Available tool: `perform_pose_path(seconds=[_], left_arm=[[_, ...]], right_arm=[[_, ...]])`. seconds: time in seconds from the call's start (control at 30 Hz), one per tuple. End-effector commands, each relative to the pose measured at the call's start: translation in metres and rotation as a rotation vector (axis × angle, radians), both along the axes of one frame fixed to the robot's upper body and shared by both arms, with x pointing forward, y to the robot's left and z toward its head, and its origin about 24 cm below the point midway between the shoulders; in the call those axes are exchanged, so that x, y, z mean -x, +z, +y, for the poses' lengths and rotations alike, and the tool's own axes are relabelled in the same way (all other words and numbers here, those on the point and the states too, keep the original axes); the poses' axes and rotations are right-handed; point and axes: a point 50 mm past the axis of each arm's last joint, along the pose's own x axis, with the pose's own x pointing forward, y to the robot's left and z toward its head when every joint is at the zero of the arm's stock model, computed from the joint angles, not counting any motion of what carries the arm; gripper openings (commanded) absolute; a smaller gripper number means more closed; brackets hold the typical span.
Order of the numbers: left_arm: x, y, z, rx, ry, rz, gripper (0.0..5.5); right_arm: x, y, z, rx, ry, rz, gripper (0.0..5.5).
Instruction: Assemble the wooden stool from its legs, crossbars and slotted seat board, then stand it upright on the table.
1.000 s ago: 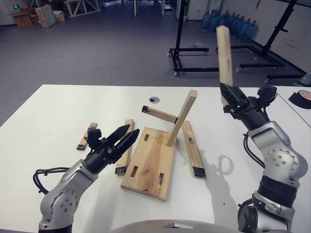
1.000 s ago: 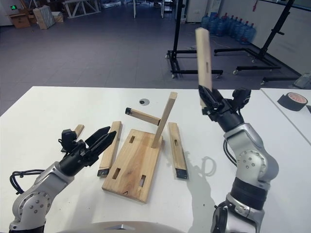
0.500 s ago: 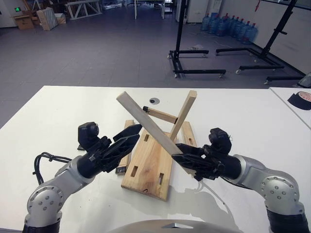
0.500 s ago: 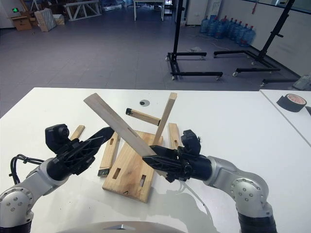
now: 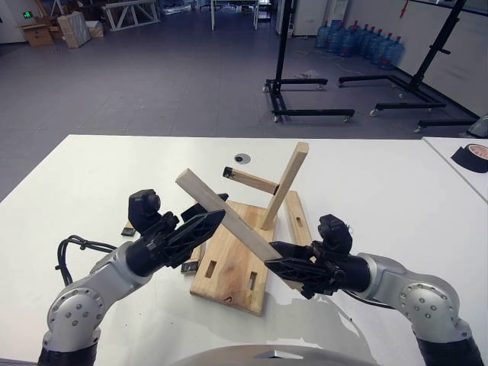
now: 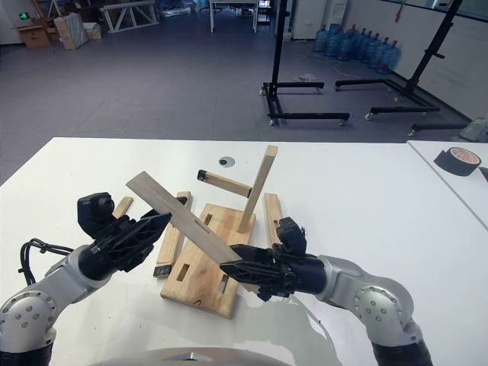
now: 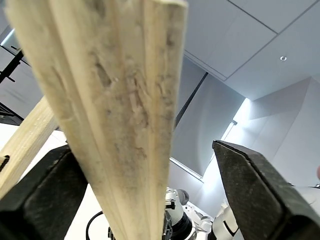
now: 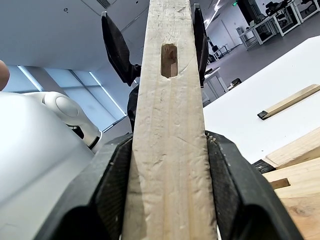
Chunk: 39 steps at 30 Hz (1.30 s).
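The leg [image 5: 236,230] had dropped lower, left tool [image 5: 213,218] nearer it.
Right tool [image 5: 273,256] pinched the tilted leg above the seat board [image 5: 229,286] on the tabletop [image 5: 91,175]; left tool's fingers stood spread around it.

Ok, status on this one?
Right gripper shut on leg, tilted over board. Left gripper open around it. Upright leg close behind.
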Motion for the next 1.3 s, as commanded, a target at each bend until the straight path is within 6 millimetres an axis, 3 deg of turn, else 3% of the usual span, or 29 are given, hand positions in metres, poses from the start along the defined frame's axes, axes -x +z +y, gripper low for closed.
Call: perform_pose_path(seconds=[0.03, 0.43, 0.83, 0.87, 1.1, 1.3], left_arm=[[-0.003, -0.003, -0.001, -0.011, 0.012, 0.001, 3.95], [-0.004, -0.005, -0.004, -0.031, 0.029, 0.002, 2.02], [-0.008, -0.007, -0.003, -0.054, 0.060, 0.003, 2.02], [-0.010, -0.007, -0.002, -0.061, 0.080, 0.001, 2.02], [-0.025, 0.004, 0.024, -0.134, 0.221, -0.075, 2.01], [-0.030, 0.031, 0.078, -0.252, 0.382, -0.179, 2.01]], right_arm=[[-0.003, 0.001, -0.001, 0.015, -0.006, -0.016, 2.02], [-0.009, 0.003, 0.003, 0.030, -0.044, -0.062, 2.02], [-0.009, 0.000, 0.005, 0.077, -0.038, -0.073, 2.02], [-0.008, 0.000, 0.005, 0.080, -0.030, -0.064, 2.40], [-0.010, -0.003, -0.004, 0.167, -0.066, -0.083, 3.76], [-0.020, -0.023, -0.008, 0.509, -0.166, -0.264, 3.78]])
